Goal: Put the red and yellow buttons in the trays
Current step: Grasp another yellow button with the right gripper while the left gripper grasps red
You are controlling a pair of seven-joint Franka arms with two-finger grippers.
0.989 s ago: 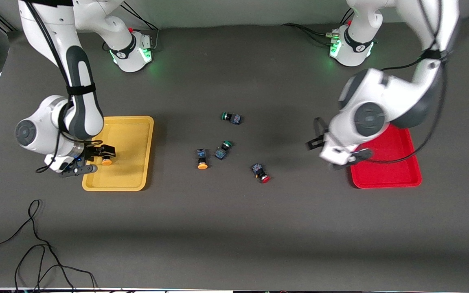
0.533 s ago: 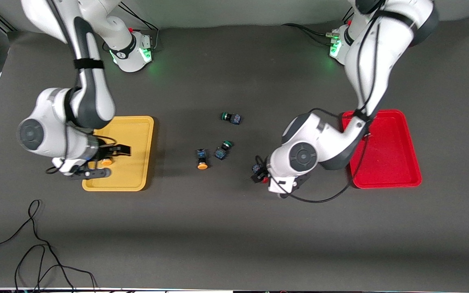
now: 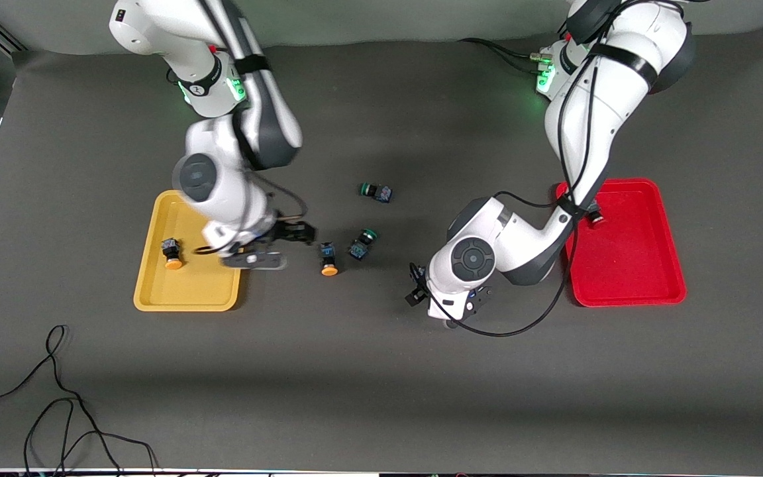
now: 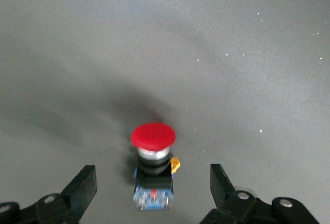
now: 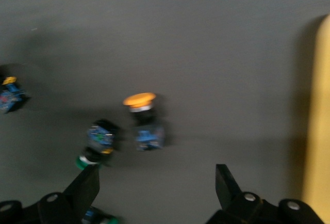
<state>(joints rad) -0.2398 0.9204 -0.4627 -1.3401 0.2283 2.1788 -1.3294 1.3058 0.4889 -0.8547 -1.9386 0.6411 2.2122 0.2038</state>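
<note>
Red cap up close: the left tool point(image 4: 152, 182) has swung off the red tray point(image 3: 626, 301) within the last second and now hangs low over the last loose red-capped button point(image 4: 153, 137), fingers spread to either side of it, not yet touching.

Farther up the desk point(image 3: 381, 384), the freed yellow-capped button point(image 3: 171, 253) lies in the yellow tray point(image 3: 186, 305), dropped there by the right tool point(image 3: 283, 246), which, spread and empty, has crossed the tray's rim toward the loose yellow-capped button point(image 3: 328, 258).

That likely leaves one pick per arm (a dark shape at the red tray's farther rim, half hidden by the arm, may be the other red one). Two green-capped switches point(image 3: 361, 244) point(image 3: 376, 191) lie untouched.
</note>
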